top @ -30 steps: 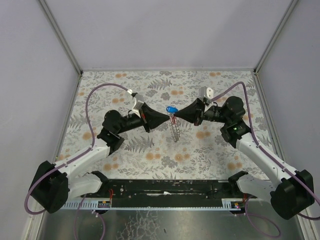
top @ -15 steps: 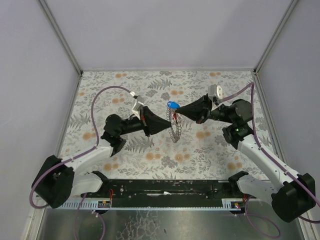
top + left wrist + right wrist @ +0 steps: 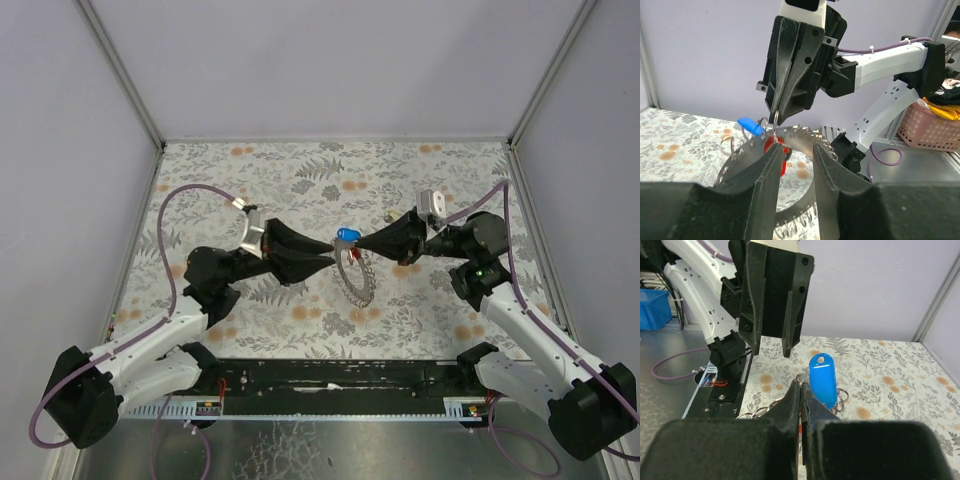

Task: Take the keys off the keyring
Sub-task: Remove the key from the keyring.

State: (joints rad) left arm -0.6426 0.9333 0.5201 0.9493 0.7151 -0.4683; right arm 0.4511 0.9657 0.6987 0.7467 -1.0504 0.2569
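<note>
- Right gripper (image 3: 358,247): jaws pressed together to a point. It holds the keyring (image 3: 355,278) by a thin wire loop (image 3: 774,116) at the ring's top edge, as the left wrist view shows.
- Keyring: a grey ridged ring hanging clear of the floral table cover (image 3: 250,170). In the top view it lies at 6 o'clock of the right gripper's tip and is turned partly edge-on.
- Left gripper (image 3: 328,262): jaws stand narrowly apart with nothing between them. The right wrist view shows both fingers separated and empty.
- Keyring relative to the left gripper: in the top view it sits just beside the tip, at 4 o'clock. In the left wrist view its upper arc crosses behind the gap between the two fingers (image 3: 760,185). Contact between the fingers and the ring cannot be told.
- Blue tag (image 3: 347,236): at 11 o'clock of the right gripper's tip in the top view, above the ring. In the right wrist view it stands upright just beside the closed jaws, at 1 o'clock.
- Red key (image 3: 774,148): directly below the right gripper's tip at 6 o'clock. It lies against the ring's upper arc and is seen partly behind a left gripper finger.
- The two gripper tips face each other, near but apart.
</note>
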